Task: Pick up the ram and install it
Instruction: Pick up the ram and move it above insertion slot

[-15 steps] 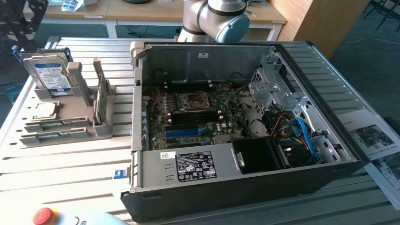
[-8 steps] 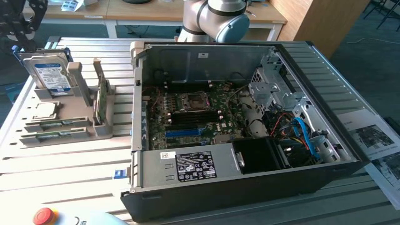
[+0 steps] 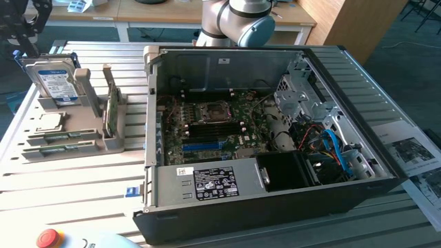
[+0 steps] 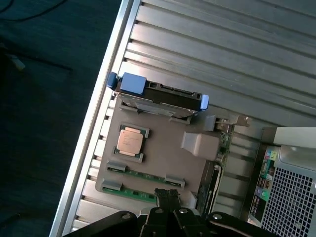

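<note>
Jaws closed and empty, hovering over the ram [image 4: 134,193] in its holder [image 4: 163,158] on the bench [image 3: 69,191].
On the exterior view's left the ram [image 3: 59,151] is standing on its long edge beside a second stick [image 3: 62,136], well apart from the open computer case [image 3: 276,206] to the right. In the wrist view the jaws are pointing at one end of it. Likely light, stiff, fragile: pinching the flat faces mid-length is looking safest.
</note>
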{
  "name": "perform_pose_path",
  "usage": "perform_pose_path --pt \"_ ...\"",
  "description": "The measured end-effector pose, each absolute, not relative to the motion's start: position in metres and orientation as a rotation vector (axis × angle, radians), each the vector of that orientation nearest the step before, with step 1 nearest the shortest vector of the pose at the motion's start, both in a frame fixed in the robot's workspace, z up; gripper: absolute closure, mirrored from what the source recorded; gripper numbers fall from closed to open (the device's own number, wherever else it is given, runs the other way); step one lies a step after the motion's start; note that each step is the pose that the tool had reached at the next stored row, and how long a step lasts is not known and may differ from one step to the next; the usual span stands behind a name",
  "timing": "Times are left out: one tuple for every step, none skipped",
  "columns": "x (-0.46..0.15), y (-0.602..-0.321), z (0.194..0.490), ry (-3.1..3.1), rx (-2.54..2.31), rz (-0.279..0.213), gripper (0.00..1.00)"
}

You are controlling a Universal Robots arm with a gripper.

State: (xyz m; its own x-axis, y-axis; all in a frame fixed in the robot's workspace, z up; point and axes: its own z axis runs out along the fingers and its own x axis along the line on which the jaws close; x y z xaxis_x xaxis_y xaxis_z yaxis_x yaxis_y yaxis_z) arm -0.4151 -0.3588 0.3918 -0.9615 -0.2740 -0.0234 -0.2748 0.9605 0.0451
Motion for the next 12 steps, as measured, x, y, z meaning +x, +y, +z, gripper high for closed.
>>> perform_pose_path --pt "-0.4151 -0.3588 0.3919 3.091 -0.455 0.075 0.9" --pt "-0.4151 -0.3588 0.3918 3.088 -0.478 0.075 0.9" --pt "-0.4151 -0.3588 0.3918 3.084 -0.501 0.075 0.9" --pt "-0.4151 -0.3588 0.3919 3.081 -0.527 0.076 0.9" --pt "-0.4151 -0.3588 0.3919 3.077 -0.55 0.076 0.9" --pt "-0.4151 -0.3589 0.3919 3.073 -0.573 0.076 0.9" --pt "-0.4151 -0.3589 0.3919 3.069 -0.596 0.076 0.9" --pt "-0.4151 -0.3589 0.3919 3.065 -0.62 0.076 0.9" --pt "-0.4151 -0.3588 0.3919 3.06 -0.645 0.076 0.9" --pt "-0.4151 -0.3589 0.3918 3.055 -0.669 0.077 0.9" --pt "-0.4151 -0.3589 0.3919 3.05 -0.692 0.077 0.9" --pt "-0.4151 -0.3589 0.3919 3.045 -0.716 0.077 0.9"
